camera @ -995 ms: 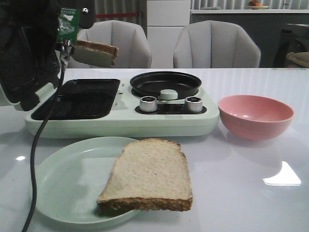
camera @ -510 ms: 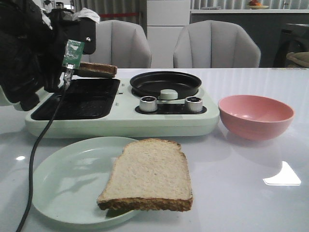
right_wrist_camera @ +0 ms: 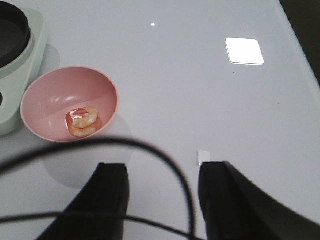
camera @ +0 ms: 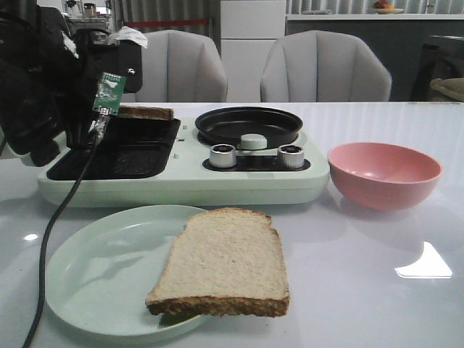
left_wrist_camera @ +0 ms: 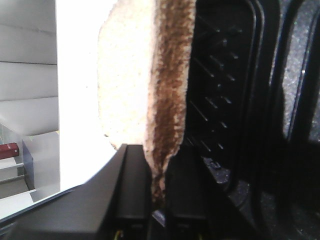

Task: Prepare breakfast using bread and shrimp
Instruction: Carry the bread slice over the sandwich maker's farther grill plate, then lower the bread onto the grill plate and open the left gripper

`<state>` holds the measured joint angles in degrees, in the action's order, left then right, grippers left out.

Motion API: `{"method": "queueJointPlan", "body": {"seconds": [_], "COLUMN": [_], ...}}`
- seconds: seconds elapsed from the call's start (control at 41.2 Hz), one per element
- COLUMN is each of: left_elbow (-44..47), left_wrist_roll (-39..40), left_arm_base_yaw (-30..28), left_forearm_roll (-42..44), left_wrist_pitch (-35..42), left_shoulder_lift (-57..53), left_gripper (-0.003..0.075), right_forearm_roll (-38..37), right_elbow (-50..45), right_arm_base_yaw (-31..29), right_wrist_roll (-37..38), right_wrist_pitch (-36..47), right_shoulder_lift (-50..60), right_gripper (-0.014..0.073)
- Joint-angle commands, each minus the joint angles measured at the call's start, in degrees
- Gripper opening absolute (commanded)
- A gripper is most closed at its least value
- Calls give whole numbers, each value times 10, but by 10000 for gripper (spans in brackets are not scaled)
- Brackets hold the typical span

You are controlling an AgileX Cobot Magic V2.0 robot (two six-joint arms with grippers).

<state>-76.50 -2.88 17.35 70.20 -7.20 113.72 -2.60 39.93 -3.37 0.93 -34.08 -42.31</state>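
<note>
Bread (camera: 225,262) lies on the near plate (camera: 87,279) in the front view. Left wrist view: the left gripper (left_wrist_camera: 156,195) pinches a second slice (left_wrist_camera: 142,75) over the dark grill tray (left_wrist_camera: 225,95). Right wrist view: the right gripper (right_wrist_camera: 162,192) is spread apart over the table, and shrimp (right_wrist_camera: 83,121) sit in the pink bowl (right_wrist_camera: 50,95).

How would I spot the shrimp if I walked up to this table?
Find the pale green breakfast cooker on the white table. Beside it, on the robot's right, stands a round pink bowl. The curled pink-orange shrimp lie inside, the only small, bright pieces around.
</note>
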Motion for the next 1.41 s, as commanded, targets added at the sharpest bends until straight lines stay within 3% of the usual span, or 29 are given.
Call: {"method": "queueJointPlan", "body": {"seconds": [0.0,0.243,0.777,1.383], "left_elbow": [-20,-20,-20,-19], "left_wrist_roll": [10,10,10,10], "left_arm_base_yaw": [-2,-2,-2,9], "left_forearm_roll": [-13,-25,-43,-173], "left_wrist_pitch": [1,-5,8,-25], "left_shoulder_lift": [-30,-30,-30,-103], "left_gripper": [105,118,529,567], "right_forearm_roll": [-4,-4,-4,-4], "right_elbow": [20,20,20,20], "right_arm_base_yaw": [-1,-1,-1,-1], "right_wrist_roll": [-5,-5,-5,-5], "right_wrist_pitch": [39,39,39,39], "right_shoulder_lift": [0,0,0,0], "right_gripper": [440,440,440,440]}}
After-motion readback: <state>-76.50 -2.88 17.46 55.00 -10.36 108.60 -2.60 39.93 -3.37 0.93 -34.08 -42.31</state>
